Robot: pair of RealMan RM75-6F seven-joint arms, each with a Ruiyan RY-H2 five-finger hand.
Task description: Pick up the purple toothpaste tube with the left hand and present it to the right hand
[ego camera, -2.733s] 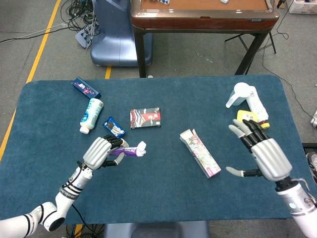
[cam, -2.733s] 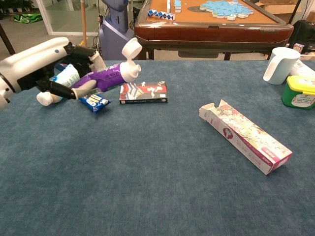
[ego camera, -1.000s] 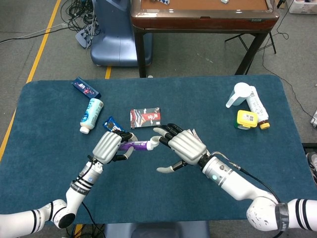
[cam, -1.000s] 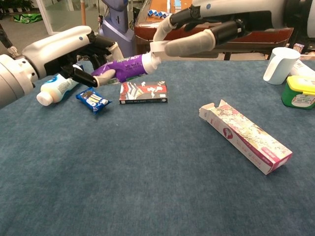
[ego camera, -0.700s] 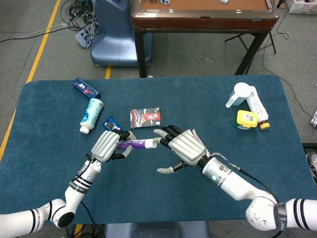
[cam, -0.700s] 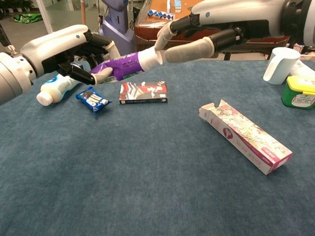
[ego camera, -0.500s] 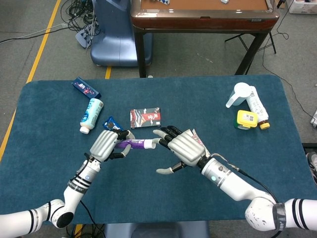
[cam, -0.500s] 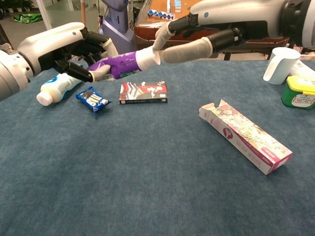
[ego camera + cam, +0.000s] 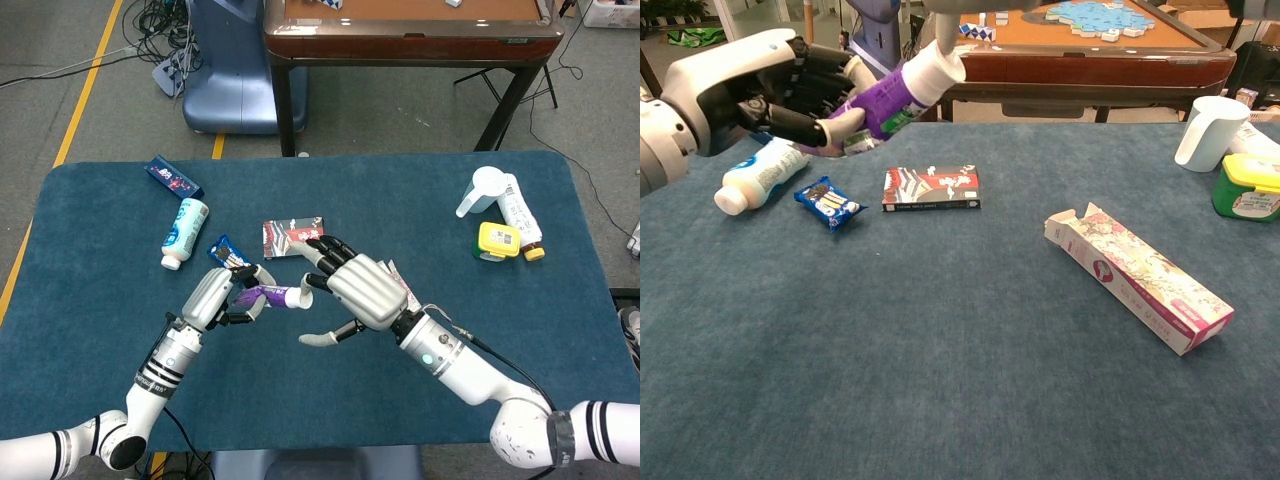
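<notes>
My left hand [image 9: 213, 294] grips the purple toothpaste tube [image 9: 262, 296] by its tail end, above the left middle of the blue table. In the chest view the left hand [image 9: 752, 88] holds the tube [image 9: 878, 102] tilted, its white cap [image 9: 936, 64] pointing up and to the right. My right hand [image 9: 352, 290] hovers just right of the cap [image 9: 292, 297] with its fingers spread and nothing in it. Its fingertips [image 9: 308, 283] are close to the cap; I cannot tell whether they touch. The chest view does not clearly show the right hand.
A white-and-blue bottle [image 9: 758, 175], a blue snack packet [image 9: 830, 203] and a dark red box [image 9: 931, 188] lie under the hands. A pink carton [image 9: 1140, 275] lies to the right. A white cup [image 9: 482, 189] and a yellow-lidded jar [image 9: 499, 240] stand far right.
The left hand has lifted the tube and tipped its cap upward. The right hand has shifted far left, spread beside the cap.
</notes>
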